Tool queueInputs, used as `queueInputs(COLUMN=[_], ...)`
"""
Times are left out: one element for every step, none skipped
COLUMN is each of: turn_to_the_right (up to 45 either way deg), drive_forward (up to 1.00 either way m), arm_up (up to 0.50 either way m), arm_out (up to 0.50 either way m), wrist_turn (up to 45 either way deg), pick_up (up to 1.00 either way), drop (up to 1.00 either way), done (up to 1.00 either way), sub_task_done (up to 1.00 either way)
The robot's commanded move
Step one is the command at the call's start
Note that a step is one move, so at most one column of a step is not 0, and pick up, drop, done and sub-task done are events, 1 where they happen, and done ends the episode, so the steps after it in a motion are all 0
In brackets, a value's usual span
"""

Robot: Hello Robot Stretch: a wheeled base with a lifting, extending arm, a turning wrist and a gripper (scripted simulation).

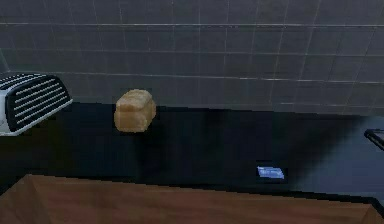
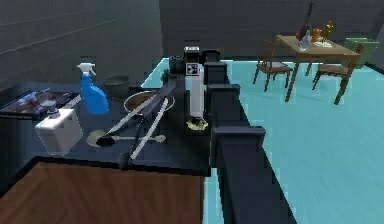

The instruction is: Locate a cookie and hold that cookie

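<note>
Well, I see my end effector [image 2: 135, 135] near the spray bottle [image 2: 93, 92] on the dark surface [image 2: 185, 152], can't tell if it's holding anything.

A blue spray bottle [image 2: 92, 90] stands on a dark countertop [image 2: 175, 150]. A white box [image 2: 58, 132] sits just in front of the bottle. To the bottle's right are a round pan [image 2: 140, 102] and a tall white cylinder [image 2: 197, 98]. The robot's arm [image 2: 235, 150] and gripper [image 2: 150, 115] reach in there. Whether the gripper holds anything cannot be told. Far right of the bottle, a wooden dining table [image 2: 315, 45] and chairs [image 2: 272, 65] stand on a teal floor [image 2: 320, 150].
</note>
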Motion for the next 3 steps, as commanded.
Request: queueInputs(turn_to_the_right=[0.0,0.0,0.0], drive_forward=[0.0,0.0,0.0], arm_up=[0.0,0.0,0.0], arm_out=[0.0,0.0,0.0], wrist_turn=[45.0,45.0,45.0], pick_up=[0.0,0.0,0.0], drop=[0.0,0.0,0.0], done=[0.0,0.0,0.0], sub_task_done=[0.0,0.0,0.0])
